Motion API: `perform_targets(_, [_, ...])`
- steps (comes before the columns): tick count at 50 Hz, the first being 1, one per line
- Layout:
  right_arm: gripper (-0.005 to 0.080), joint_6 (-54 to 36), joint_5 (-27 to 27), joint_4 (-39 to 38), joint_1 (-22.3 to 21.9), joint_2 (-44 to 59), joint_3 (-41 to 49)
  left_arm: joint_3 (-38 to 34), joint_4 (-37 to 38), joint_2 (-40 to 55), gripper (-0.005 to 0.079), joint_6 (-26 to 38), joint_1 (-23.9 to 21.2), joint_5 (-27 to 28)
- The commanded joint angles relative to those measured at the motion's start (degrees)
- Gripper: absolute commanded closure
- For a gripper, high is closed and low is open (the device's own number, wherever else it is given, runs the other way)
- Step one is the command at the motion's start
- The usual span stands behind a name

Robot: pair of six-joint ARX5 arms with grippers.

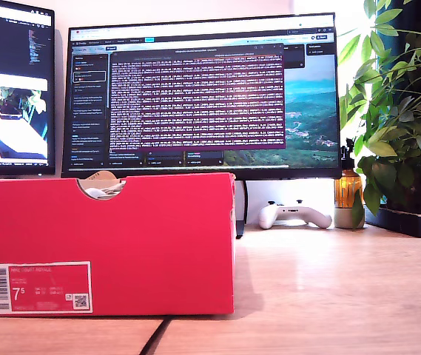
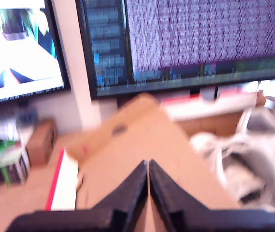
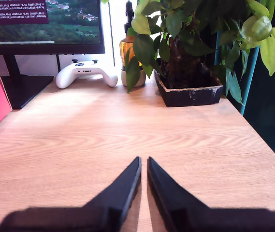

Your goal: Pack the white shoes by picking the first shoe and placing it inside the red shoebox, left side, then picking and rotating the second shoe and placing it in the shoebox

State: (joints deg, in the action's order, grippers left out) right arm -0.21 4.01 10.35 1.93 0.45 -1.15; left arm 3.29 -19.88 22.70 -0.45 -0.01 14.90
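Exterior view: red shoebox (image 1: 106,244) upright, something pale at its notch | our first gripper (image 2: 148,166) and second gripper (image 3: 143,162) both closed, empty | shoes likely light, flexible; grasp by collar.

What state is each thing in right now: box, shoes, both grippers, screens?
Red shoebox: upright on the desk, label facing the exterior camera, no lid seen on top.
White shoes: only a bit shows through the box's notch; my first wrist view shows much more of them, blurred.
My first gripper: shut, empty; its view is blurred.
My second gripper: shut, empty, above bare desk.
Monitors: switched on.
Game controller: lying untouched under the monitor.
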Motion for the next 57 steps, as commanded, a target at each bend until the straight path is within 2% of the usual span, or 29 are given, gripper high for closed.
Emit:
perform_targets(1, [0.0762, 0.2, 0.1, -0.5, -0.1, -0.4, 0.7, -1.9, 2.0, -2.9, 0.0761, -1.1, -0.3, -0.2])
perform_targets(18, [0.0762, 0.2, 0.0, -0.5, -0.1, -0.4, 0.7, -2.2, 19.3, -18.1, 0.0761, -1.3, -0.3, -3.0])
perform_targets(24, [0.0762, 0.2, 0.0, -0.5, -0.1, -0.4, 0.7, -2.2, 26.8, -23.7, 0.0761, -4.1, -0.3, -4.5])
perform_targets(33, [0.0762, 0.2, 0.1, -0.6, -0.1, -0.4, 0.7, -2.2, 31.2, -23.4, 0.0761, -6.1, -0.3, -6.7])
perform_targets(40, [0.0762, 0.2, 0.0, -0.6, -0.1, -0.4, 0.7, -2.2, 38.1, -23.4, 0.0761, -7.4, -0.3, -9.1])
perform_targets(57, [0.0762, 0.2, 0.0, -0.6, -0.1, -0.4, 0.7, -2.2, 38.3, -23.4, 0.0761, -10.1, -0.4, -9.6])
